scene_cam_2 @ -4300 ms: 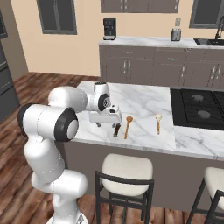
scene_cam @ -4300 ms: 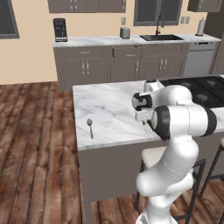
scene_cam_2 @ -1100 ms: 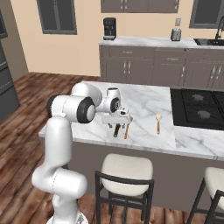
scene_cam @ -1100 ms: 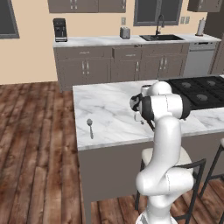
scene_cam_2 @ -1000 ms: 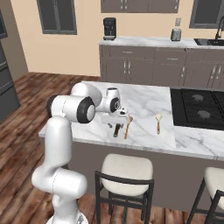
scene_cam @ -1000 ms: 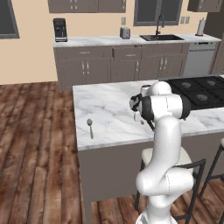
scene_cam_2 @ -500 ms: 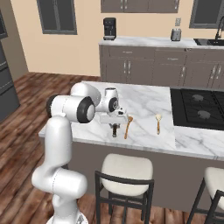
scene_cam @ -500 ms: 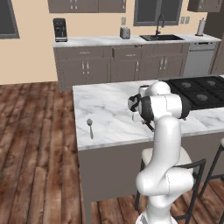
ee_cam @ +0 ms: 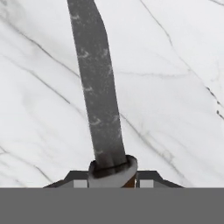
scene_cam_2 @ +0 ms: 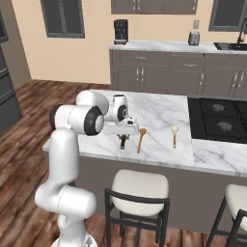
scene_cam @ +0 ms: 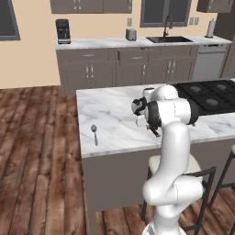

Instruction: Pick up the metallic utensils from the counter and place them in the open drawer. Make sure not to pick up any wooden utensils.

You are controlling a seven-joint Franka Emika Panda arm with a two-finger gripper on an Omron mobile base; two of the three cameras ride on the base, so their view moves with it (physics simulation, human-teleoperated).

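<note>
Our pincer [ee_cam: 113, 181] is nearly closed, and it has hold of the knife [ee_cam: 97, 92] by its handle end. In the hand view we see the long grey blade running away from us over the white table [ee_cam: 175, 65], and the two small dark finger tips [ee_cam: 74, 180] sit tight on each side of the knife's round collar. In the right base view our pincer [scene_cam_2: 123, 140] points down at the table [scene_cam_2: 159, 108], and the black handle of the knife [scene_cam_2: 123, 142] pokes out under it, near the front edge. We cannot tell if the knife is touching the table or is a little bit up in the air. Just beside the knife lies the orange-brown wooden spoon [scene_cam_2: 140, 139]. A bit farther along is a small pale spoon [scene_cam_2: 174, 134], close to the black stovetop [scene_cam_2: 219, 118]. In the left base view our pincer [scene_cam: 153, 130] is mostly hidden behind our white arm. The little silver spoon [scene_cam: 94, 133] lies by itself on the table [scene_cam: 112, 108], well apart from our pincer, near the front edge at the far end from the stovetop [scene_cam: 209, 94]. Behind the table, along the wall, we see grey-brown cabinets [scene_cam: 137, 69] with a coffee maker [scene_cam: 62, 30], a toaster [scene_cam: 131, 34] and a sink [scene_cam: 167, 39] on top.
</note>
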